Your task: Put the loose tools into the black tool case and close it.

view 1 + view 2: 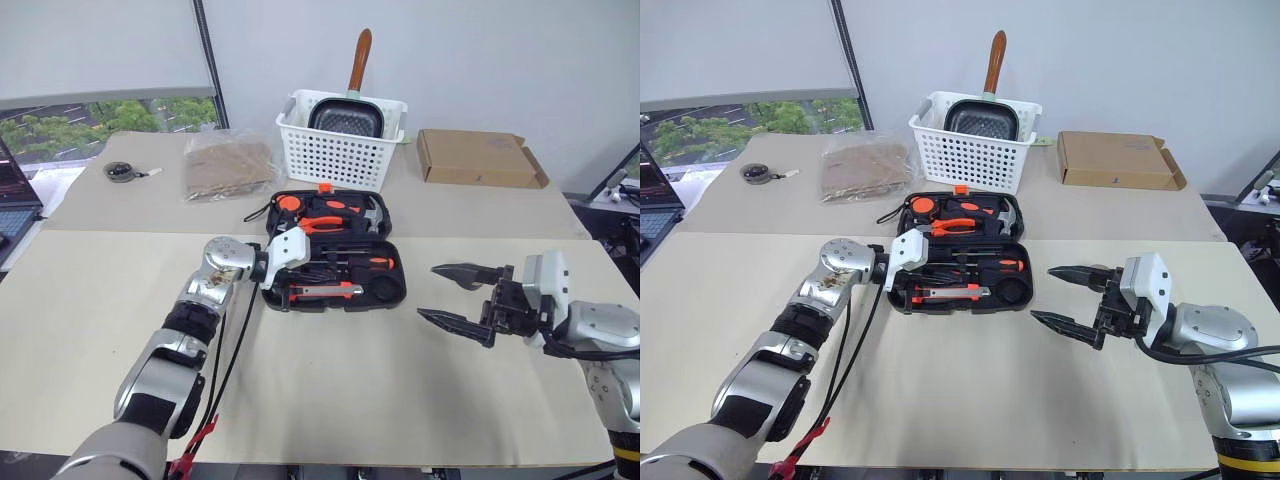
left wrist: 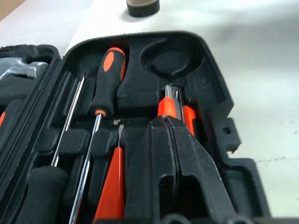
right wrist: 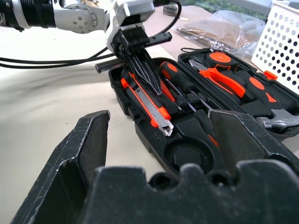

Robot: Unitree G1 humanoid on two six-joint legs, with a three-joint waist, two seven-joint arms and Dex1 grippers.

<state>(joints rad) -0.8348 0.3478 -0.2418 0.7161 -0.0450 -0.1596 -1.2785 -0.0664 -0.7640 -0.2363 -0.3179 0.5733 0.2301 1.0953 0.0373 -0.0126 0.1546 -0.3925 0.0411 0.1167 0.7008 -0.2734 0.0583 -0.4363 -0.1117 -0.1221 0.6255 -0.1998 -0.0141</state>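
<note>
The black tool case (image 1: 398, 296) lies open at the middle of the table. Its near half holds a black-and-orange screwdriver (image 2: 110, 74), a slim orange-red screwdriver (image 2: 112, 186) and the orange utility knife (image 3: 149, 105). My left gripper (image 1: 306, 273) reaches into that near half with its fingers (image 3: 148, 70) shut together. Their tips sit right at the knife, and nothing shows between them. To the right of the case my right gripper (image 1: 428, 290) hovers open with nothing in it. A small round roll (image 2: 142, 5) lies on the table just past the case's end.
The case's far half holds orange-handled pliers (image 1: 330, 222) and a hammer (image 1: 372, 215). Behind the case stand a white basket (image 1: 340, 150) with a pan, a cardboard box (image 1: 478, 157), a plastic bag (image 1: 228, 165) and a round tape measure (image 1: 123, 172).
</note>
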